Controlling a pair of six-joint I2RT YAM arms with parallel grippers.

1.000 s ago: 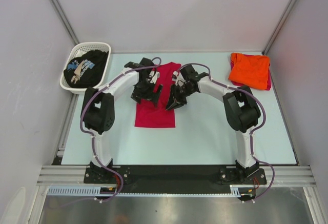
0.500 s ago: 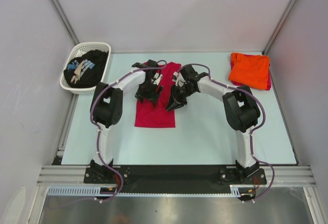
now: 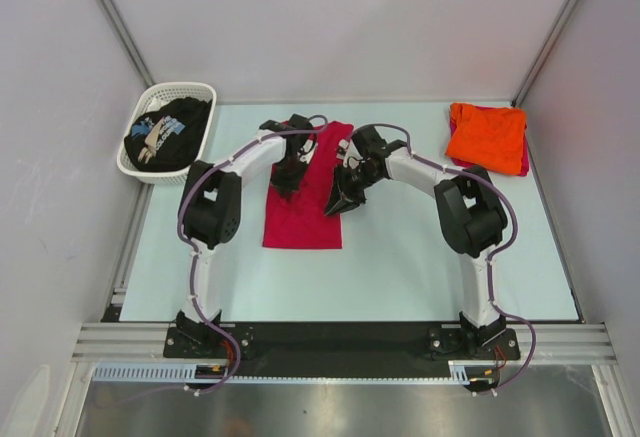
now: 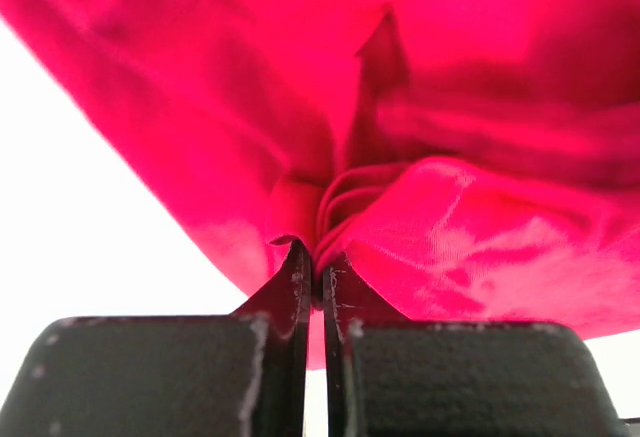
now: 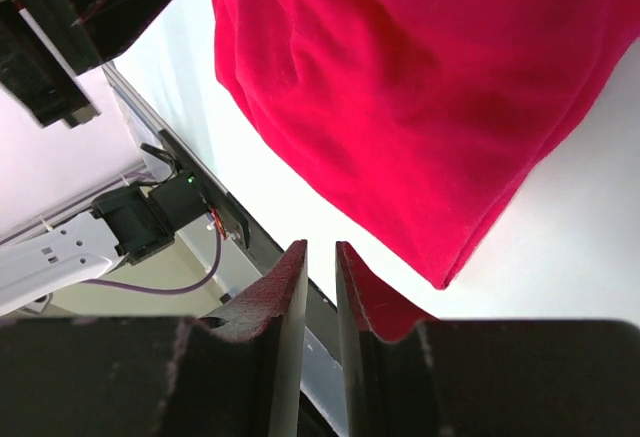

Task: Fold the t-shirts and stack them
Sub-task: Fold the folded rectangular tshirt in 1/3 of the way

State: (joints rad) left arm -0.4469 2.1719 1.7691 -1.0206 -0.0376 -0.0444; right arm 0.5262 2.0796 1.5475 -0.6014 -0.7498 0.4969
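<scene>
Orange t-shirt (image 3: 487, 135) hides most of a pink cloth (image 3: 524, 162) beneath; red t-shirt (image 4: 450, 157) overruns both wrist views' edges

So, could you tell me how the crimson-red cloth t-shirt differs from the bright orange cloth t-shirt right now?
The crimson-red cloth t-shirt lies mid-table as a long strip; the bright orange cloth t-shirt sits in the far right corner as a compact square. The left gripper pinches the red one, bunching its cloth; no gripper touches the orange one. Both are plain, unprinted cloth.
</scene>
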